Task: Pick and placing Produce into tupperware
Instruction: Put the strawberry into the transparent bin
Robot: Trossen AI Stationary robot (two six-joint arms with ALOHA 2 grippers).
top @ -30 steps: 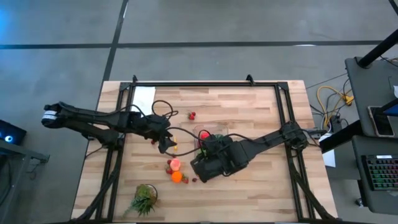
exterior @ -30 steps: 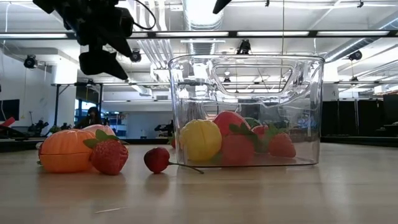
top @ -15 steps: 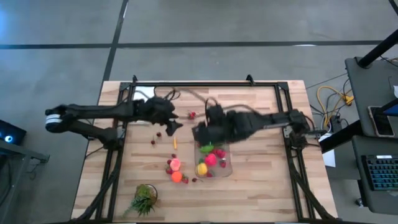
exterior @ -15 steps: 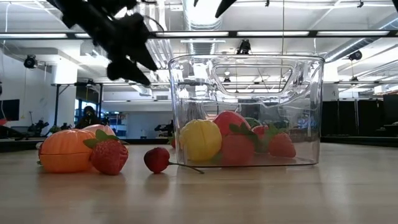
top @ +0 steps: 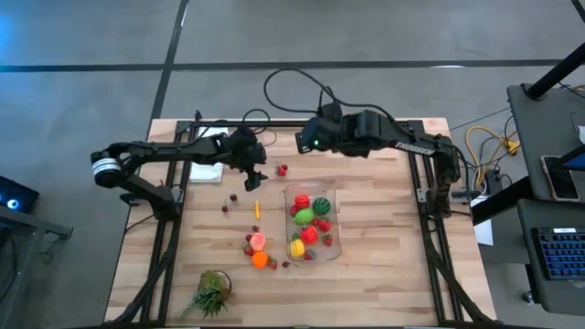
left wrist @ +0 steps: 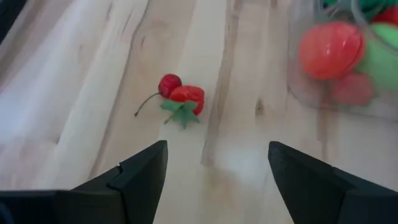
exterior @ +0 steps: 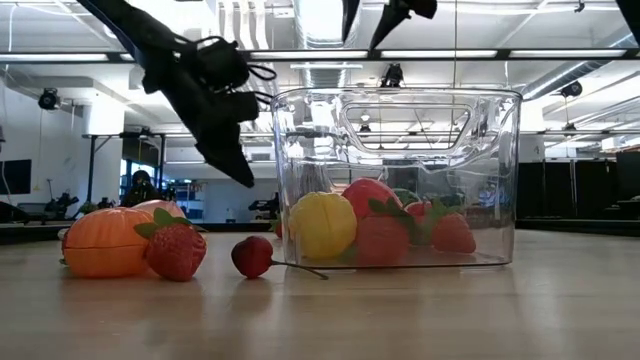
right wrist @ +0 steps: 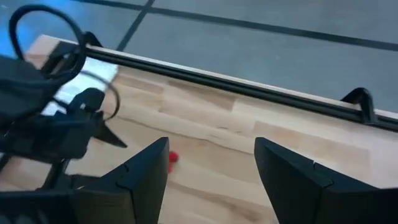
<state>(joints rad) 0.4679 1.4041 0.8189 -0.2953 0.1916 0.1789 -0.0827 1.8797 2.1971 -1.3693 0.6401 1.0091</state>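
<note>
Wooden planks make up the table [top: 375,274], which stands on a grey floor. Nearest the front edge sits a leafy green tuft [top: 211,291], apart from everything else. A little farther in, loose produce lies just left of the tupperware [top: 313,222]: an orange piece [top: 260,260] touching a pink one [top: 258,241], with a strawberry [exterior: 176,250] against the orange piece and a cherry [exterior: 253,256] between it and the container wall. The clear tupperware stands upright near the middle of the table and holds a yellow piece [top: 297,248], red pieces, a green one [top: 303,217] and a small watermelon [top: 321,206]. Left of it a thin orange carrot [top: 257,210] and two small red pieces [top: 225,208] lie scattered on the wood.

Farther back, the left gripper [top: 254,175] hangs above the table, fingers [left wrist: 142,171] spread and holding nothing; ahead of it lie a cherry and strawberry pair [left wrist: 181,96], touching each other. A white sheet of paper [top: 211,157] lies beneath the left arm near the far-left corner. The right gripper [top: 308,143] hovers at the far edge of the table, its fingers [right wrist: 143,171] also parted and empty, well apart from the tupperware.
</note>
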